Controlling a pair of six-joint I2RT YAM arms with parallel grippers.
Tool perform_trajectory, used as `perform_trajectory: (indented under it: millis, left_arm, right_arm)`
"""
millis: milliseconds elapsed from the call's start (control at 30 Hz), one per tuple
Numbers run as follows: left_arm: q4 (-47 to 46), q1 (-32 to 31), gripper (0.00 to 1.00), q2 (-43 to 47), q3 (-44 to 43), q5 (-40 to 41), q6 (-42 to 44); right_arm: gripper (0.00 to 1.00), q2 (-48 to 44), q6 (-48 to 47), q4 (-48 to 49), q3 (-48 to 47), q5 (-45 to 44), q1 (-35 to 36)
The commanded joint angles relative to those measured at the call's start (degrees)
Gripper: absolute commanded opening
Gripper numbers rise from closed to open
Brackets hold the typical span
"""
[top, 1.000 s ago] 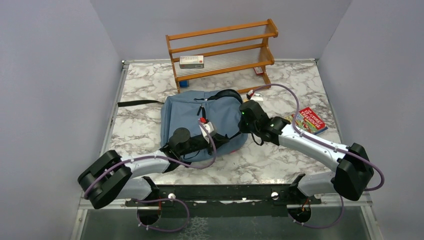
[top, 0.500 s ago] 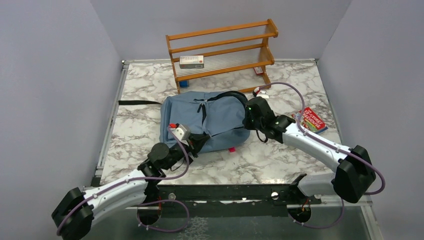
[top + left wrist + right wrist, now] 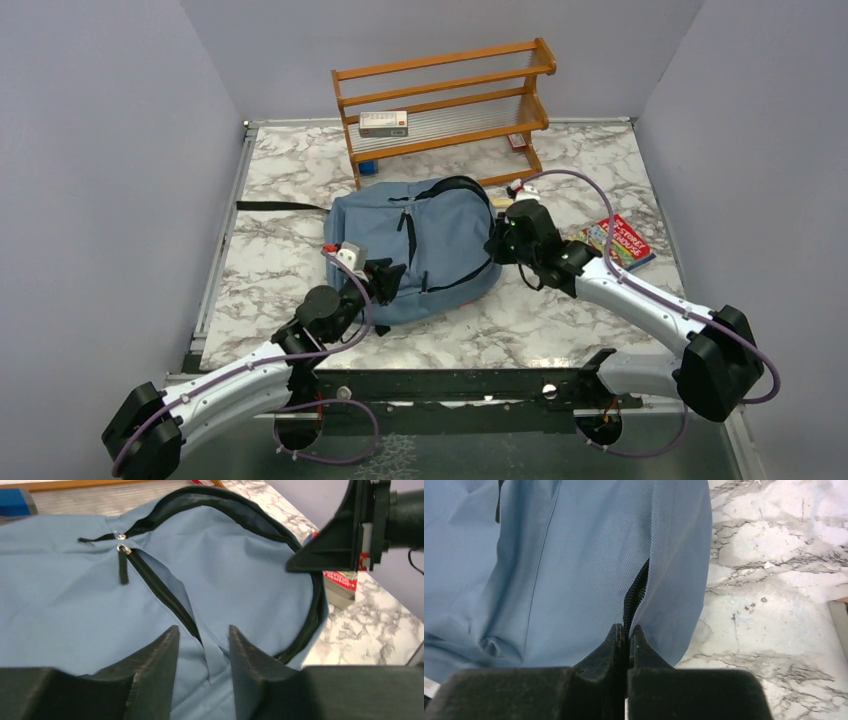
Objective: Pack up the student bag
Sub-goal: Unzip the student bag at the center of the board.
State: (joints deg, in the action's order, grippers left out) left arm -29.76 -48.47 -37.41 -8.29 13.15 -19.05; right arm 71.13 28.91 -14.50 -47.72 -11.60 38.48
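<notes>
The student bag [image 3: 415,240], dusty blue with black zipper trim, lies flat in the middle of the marble table. It fills the left wrist view [image 3: 240,565] and the right wrist view [image 3: 574,555]. My left gripper [image 3: 386,280] hovers at the bag's near-left part. It is open [image 3: 202,632], with nothing between its fingers. My right gripper [image 3: 497,246] is at the bag's right edge. It is shut [image 3: 626,628] on the bag's black zipper edge [image 3: 636,592].
A wooden rack [image 3: 445,95] stands at the back with a white box [image 3: 383,123] on its shelf. A colourful book [image 3: 620,240] lies right of the bag. A black strap [image 3: 270,206] trails to the left. Small blue [image 3: 368,167] and red [image 3: 517,141] items sit by the rack's feet.
My left arm has pulled back from over the bag to its near-left edge. My right gripper has barely moved.
</notes>
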Motion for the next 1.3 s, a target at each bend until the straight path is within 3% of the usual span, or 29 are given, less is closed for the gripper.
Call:
perform_trajectory:
  millis: [0,100,167,433,700,1000,1267]
  left_arm:
    - [0.2,0.2,0.52,-2.8,-4.9,2.8,2.6]
    - [0.9,0.2,0.67,-5.1,-8.8,2.0,4.6]
    - [1.7,0.2,0.71,-7.3,-11.7,2.3,5.0]
    - [11.6,0.2,0.72,-24.2,-27.1,1.3,3.5]
    - [15.2,0.1,0.72,-36.6,-34.5,-2.2,-1.1]
    - [14.9,0.1,0.72,-41.1,-37.1,-3.4,-2.8]
    - [17.0,0.1,0.73,-44.7,-41.3,-4.2,-3.5]
  right_arm:
    - [0.01,-3.6,-3.2,3.6,2.3,2.9,-0.7]
    - [0.01,-4.8,-2.6,4.1,3.3,3.2,-0.7]
    - [0.02,-5.0,-1.4,3.6,3.8,2.1,-0.7]
    - [0.38,-4.7,5.5,-1.7,4.2,-5.5,-0.7]
    - [0.52,-3.2,2.3,-3.7,0.6,-9.9,-1.1]
    - [0.47,3.8,-1.4,-2.7,-4.4,-5.8,-5.4]
    - [0.15,4.8,-2.0,-3.4,-3.6,-6.3,-8.5]
